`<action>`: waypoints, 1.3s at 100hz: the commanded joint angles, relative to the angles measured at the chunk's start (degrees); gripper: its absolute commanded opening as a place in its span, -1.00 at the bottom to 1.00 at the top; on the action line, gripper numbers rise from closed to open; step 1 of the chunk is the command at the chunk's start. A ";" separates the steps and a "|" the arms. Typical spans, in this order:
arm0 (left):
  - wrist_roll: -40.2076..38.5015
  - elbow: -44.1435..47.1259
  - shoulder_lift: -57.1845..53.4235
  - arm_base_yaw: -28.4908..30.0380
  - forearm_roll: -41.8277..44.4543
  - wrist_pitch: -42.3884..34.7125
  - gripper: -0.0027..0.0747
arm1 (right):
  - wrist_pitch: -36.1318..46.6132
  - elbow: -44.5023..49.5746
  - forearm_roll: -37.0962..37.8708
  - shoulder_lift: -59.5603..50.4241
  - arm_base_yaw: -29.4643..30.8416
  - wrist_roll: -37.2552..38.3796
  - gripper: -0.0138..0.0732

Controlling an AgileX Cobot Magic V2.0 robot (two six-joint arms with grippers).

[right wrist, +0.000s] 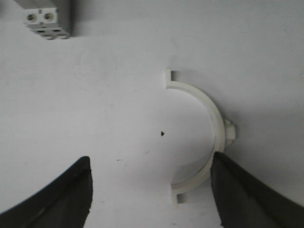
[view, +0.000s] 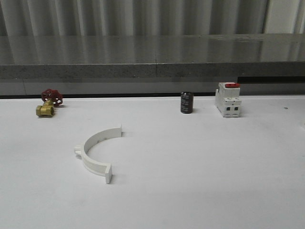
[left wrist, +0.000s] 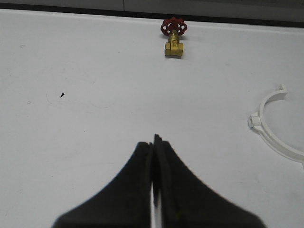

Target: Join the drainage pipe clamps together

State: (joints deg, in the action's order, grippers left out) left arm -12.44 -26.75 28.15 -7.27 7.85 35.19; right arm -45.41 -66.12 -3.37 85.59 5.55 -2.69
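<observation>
One white half-ring drainage pipe clamp [view: 97, 152] lies flat on the white table, left of centre, its open side facing right. The left wrist view shows this clamp [left wrist: 270, 130] off to one side of my left gripper [left wrist: 154, 140], which is shut on nothing and well apart from it. The same white clamp [right wrist: 211, 128] lies flat under my right gripper [right wrist: 151, 159]. That gripper is open. One dark finger [right wrist: 247, 194] overlaps the clamp's outer arc near the lug, and the other finger stands far off over bare table.
A brass valve with a red handwheel [view: 47, 104] [left wrist: 174, 38] sits at the back left. A black cylinder [view: 187, 102] and a white breaker with a red top [view: 228, 99] [right wrist: 45, 19] stand at the back right. A grey ledge [view: 152, 62] runs behind the table.
</observation>
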 commanded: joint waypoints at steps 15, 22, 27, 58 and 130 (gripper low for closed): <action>0.09 -1.53 0.09 0.09 0.29 -3.88 -0.99 | 0.99 -5.12 -3.37 6.69 7.89 -7.60 0.53; 0.09 -1.53 0.09 0.09 0.29 -3.88 -0.99 | 1.52 -5.36 -3.53 8.75 9.72 -8.55 0.53; 0.09 -1.53 0.09 0.09 0.29 -3.88 -0.99 | 2.31 -5.36 -3.53 10.05 10.72 -9.14 0.53; 0.09 -1.53 0.09 0.09 0.29 -3.88 -0.99 | 4.22 -5.36 -4.28 17.15 11.68 -12.46 0.53; 0.09 -1.53 0.09 0.09 0.29 -3.88 -0.99 | 6.25 -5.36 -4.33 23.56 11.64 -15.27 0.53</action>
State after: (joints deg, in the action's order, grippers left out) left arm -12.44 -26.75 28.15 -7.27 7.85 35.19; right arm -40.30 -70.01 -7.00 111.05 17.04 -17.17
